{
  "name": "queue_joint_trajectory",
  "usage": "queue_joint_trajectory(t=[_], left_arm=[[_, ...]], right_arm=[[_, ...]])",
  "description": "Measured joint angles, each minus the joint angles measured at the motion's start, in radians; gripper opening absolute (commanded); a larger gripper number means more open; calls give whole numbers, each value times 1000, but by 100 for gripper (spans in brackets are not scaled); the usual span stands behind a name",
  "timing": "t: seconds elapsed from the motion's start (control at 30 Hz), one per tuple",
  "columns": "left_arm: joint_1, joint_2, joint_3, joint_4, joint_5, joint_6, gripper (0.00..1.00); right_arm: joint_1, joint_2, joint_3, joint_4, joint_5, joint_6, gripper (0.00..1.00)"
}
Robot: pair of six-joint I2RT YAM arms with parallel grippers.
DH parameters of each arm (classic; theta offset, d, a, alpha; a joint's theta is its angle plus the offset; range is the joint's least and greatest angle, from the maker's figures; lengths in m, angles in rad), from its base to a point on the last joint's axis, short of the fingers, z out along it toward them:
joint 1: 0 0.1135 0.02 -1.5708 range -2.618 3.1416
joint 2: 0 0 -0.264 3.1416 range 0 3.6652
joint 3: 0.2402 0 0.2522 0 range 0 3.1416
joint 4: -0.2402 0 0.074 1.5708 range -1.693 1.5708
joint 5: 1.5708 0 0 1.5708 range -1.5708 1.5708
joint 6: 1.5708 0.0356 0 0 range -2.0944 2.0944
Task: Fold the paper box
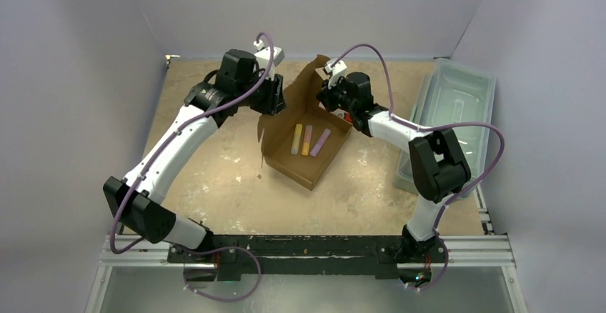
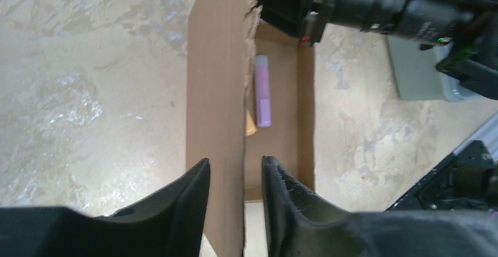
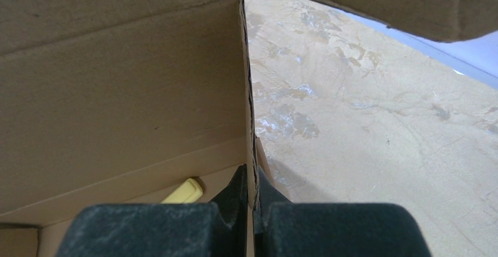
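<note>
1. Brown cardboard fills most of the right wrist view. One upright wall edge of the paper box [image 3: 117, 93] runs down into the right pincer [image 3: 253, 201], whose two fingers are pressed together on that thin edge, pinching it.
2. Left pincer [image 2: 235, 189]: the fingers stand partly spread either side of an upright box flap. One finger overlaps the flap and a narrow gap shows at the other, so no pinch is seen.
3. Position, seen from above: the box sits on the tan table [image 1: 214, 177] between the two pincers. A flap is raised between them, and the open tray reaches from them toward the arm bases.
4. Hidden or cut off:
   - From above, both pairs of fingertips are lost behind the wrists and the raised cardboard.
   - In the left wrist view the flap covers most of the tray. Only the tip of the orange stick [image 2: 251, 129] shows just beyond the fingers, beside the purple stick [image 2: 262, 91].
   - In the right wrist view only one end of the yellow stick [image 3: 183, 191] shows, just left of the fingers and inside the box. The finger body cuts off the rest.
   - The plastic bin [image 1: 457, 102] lies well apart on the right pincer's outer side, partly covered by the right arm [image 1: 436, 159].
5. Count: one box, three sticks on its floor, one bin, two pincers.
</note>
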Motion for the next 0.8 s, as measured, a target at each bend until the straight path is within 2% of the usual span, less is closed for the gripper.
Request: queue_joint_trajectory(t=[0.07,0.17,0.43,0.7,0.8], left_arm=[[-4,15,0,-23,-28,9,14],[-5,30,4,-48,-75,28,9],[-11,53,72,-83,-224,172,5],[-11,105,117,-63,-246,339,3],[-11,111,118,-48,-245,384,2]], right_arm=[[0,0,0,0,0,0,0],[0,0,0,0,-4,0,0],[-16,0,0,-1,-56,-5,0],[-39,0,-13,16,-92,-5,0],[-43,0,-41,59,-101,-2,3]])
